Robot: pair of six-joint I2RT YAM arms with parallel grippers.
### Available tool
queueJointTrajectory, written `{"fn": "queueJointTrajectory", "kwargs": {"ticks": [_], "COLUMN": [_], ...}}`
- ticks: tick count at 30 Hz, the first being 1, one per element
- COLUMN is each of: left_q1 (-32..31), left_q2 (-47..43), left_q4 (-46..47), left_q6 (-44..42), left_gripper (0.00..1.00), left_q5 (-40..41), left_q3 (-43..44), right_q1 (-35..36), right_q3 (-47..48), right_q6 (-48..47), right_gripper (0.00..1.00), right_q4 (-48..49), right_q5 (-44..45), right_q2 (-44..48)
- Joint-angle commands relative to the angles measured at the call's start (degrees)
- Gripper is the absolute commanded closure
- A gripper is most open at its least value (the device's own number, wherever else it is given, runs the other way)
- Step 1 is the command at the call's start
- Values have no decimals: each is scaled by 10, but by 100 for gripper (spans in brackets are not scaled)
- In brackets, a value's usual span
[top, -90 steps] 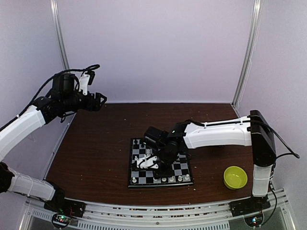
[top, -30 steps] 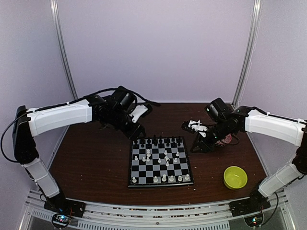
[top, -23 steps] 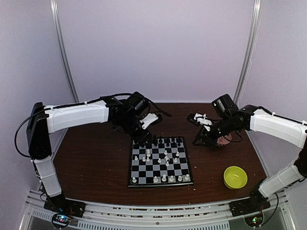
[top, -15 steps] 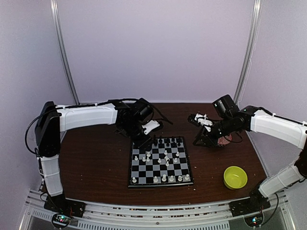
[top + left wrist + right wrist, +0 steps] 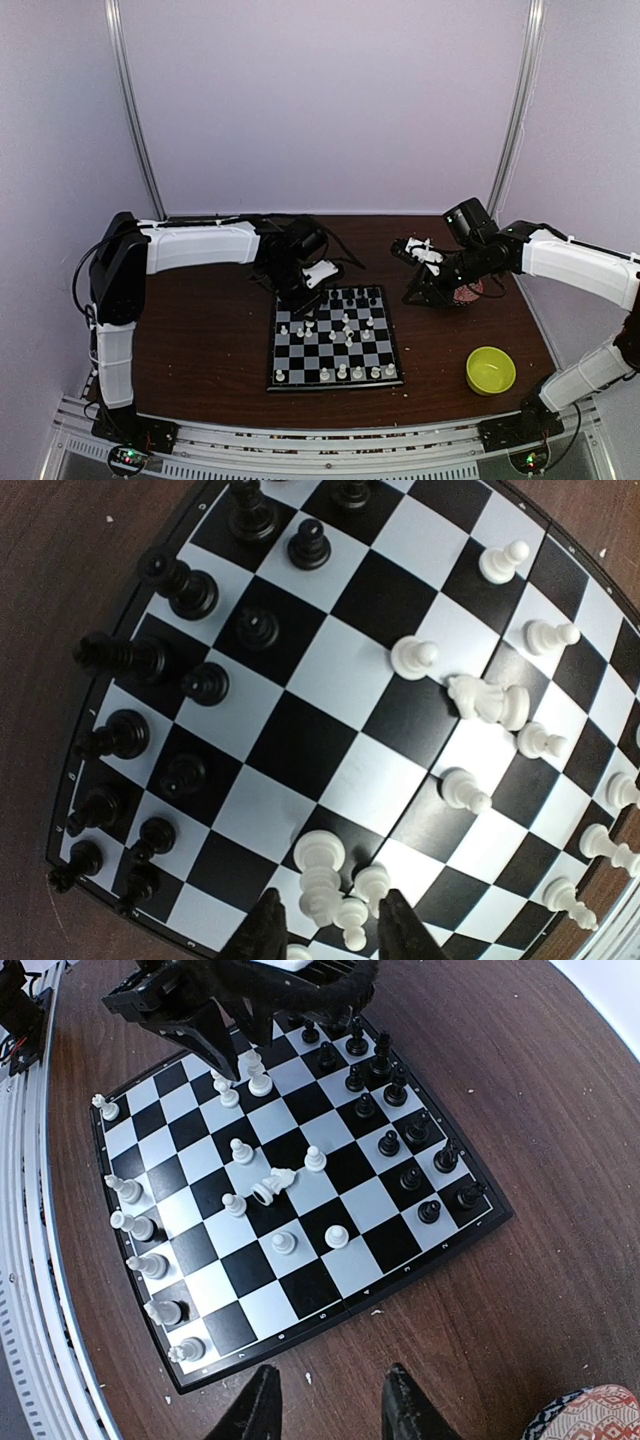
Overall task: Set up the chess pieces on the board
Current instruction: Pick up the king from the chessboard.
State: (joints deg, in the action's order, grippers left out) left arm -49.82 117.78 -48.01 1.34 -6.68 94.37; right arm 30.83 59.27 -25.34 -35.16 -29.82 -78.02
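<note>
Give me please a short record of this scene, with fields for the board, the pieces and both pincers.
board: partly set up
black pieces: roughly two rows along one side
white pieces: some on the opposite edge, others scattered, one tipped over
left pincer: open, over white pieces at the board's left edge
right pincer: open, empty, off the board

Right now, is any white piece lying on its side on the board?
Yes, one white piece lies toppled near the middle of the board.

No legible text anywhere (tiny rim marks (image 5: 72, 777) on the board (image 5: 300, 742), unreadable)
</note>
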Motion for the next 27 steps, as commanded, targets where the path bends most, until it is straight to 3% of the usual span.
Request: {"fn": "queueJointTrajectory", "kwargs": {"ticks": [1,16,27], "left_q1": [3,3,3], "left_q2": [16,33,25], "left_q4": [2,-3,-3], "left_q6": [-2,-5,-5], "left_gripper": [71,90,95], "left_q5": [-9,-9,-20], "left_q3": [17,34,42], "right_q1": [-3,-3,-2], "right_q3": [0,0,2], "right_q6": [-4,-8,-9], "right_gripper": [66,67,67], "right_q4": [-2,-4,-6], "right_q5": [-6,-3,-3], "right_q2": [-3,-9,-15]}}
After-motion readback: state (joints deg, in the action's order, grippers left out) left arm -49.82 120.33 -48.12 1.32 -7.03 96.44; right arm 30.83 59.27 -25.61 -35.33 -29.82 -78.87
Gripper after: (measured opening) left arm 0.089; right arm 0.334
